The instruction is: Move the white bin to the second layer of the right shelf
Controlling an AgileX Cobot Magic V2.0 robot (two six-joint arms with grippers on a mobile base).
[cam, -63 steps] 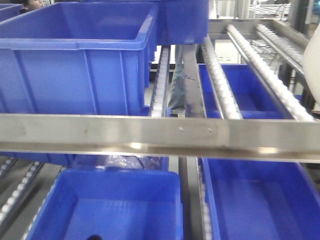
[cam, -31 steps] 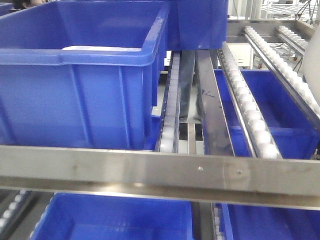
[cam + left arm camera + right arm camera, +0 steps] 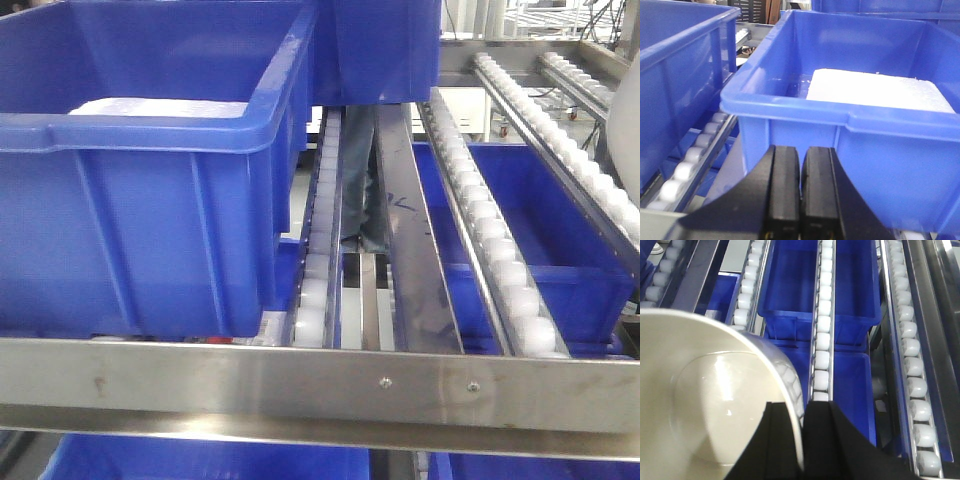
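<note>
The white bin (image 3: 700,390) fills the lower left of the right wrist view, a glossy cream tub with its open top facing the camera. My right gripper (image 3: 801,407) is shut on its rim, one finger inside the wall and one outside. The bin hangs above the roller tracks (image 3: 822,340) of the right shelf second layer. In the front view only a pale sliver of the bin (image 3: 630,150) shows at the right edge, beside the rollers (image 3: 500,260) and behind the steel front lip (image 3: 320,385). My left gripper (image 3: 801,150) is shut on nothing, close in front of a blue crate (image 3: 880,145).
A large blue crate (image 3: 150,230) holding a white slab (image 3: 875,90) sits on the left of this level, with another blue crate (image 3: 380,50) behind it. More blue crates (image 3: 790,295) lie on the level below. A second crate wall (image 3: 675,85) stands left of my left gripper.
The front view has shifted: the steel lip has dropped lower in the frame and the left blue crate looms larger. The bin's sliver stays at the right edge.
</note>
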